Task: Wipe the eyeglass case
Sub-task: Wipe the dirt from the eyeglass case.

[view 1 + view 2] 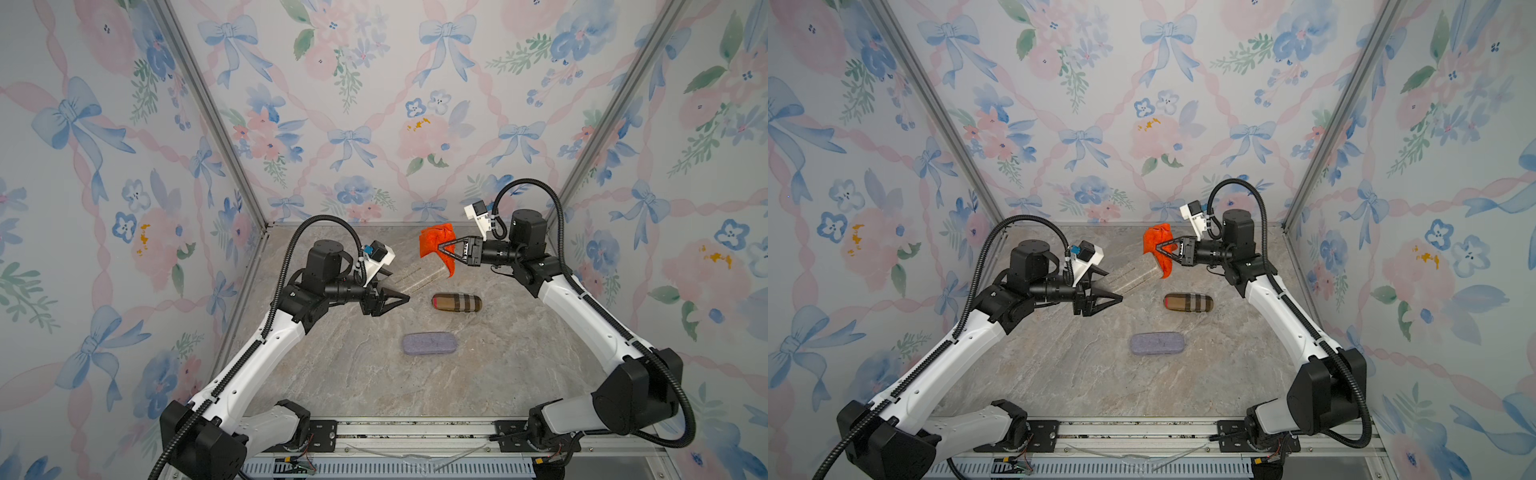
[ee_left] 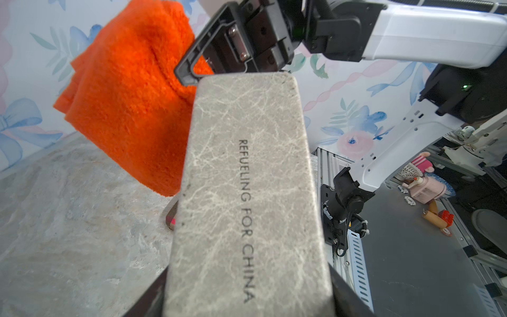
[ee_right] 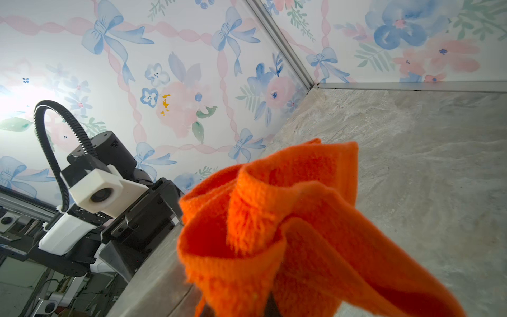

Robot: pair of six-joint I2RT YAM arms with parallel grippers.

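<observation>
My left gripper (image 1: 395,286) (image 1: 1111,285) is shut on one end of a grey marbled eyeglass case (image 1: 419,277) (image 1: 1136,272) printed "REFUELING FOR CHINA" and holds it above the table. In the left wrist view the case (image 2: 247,192) fills the middle, with a dark finger on each side at the frame's lower edge. My right gripper (image 1: 440,248) (image 1: 1157,248) is shut on a bunched orange cloth (image 1: 435,240) (image 1: 1156,237) (image 2: 129,104) (image 3: 288,233). The cloth hangs against the case's far end. It hides the right fingertips in the right wrist view.
A brown plaid case (image 1: 457,302) (image 1: 1188,302) lies on the marble tabletop (image 1: 353,382), right of centre. A lavender-grey case (image 1: 430,344) (image 1: 1157,344) lies nearer the front. Floral walls close in the left, back and right sides. A metal rail (image 1: 415,434) runs along the front.
</observation>
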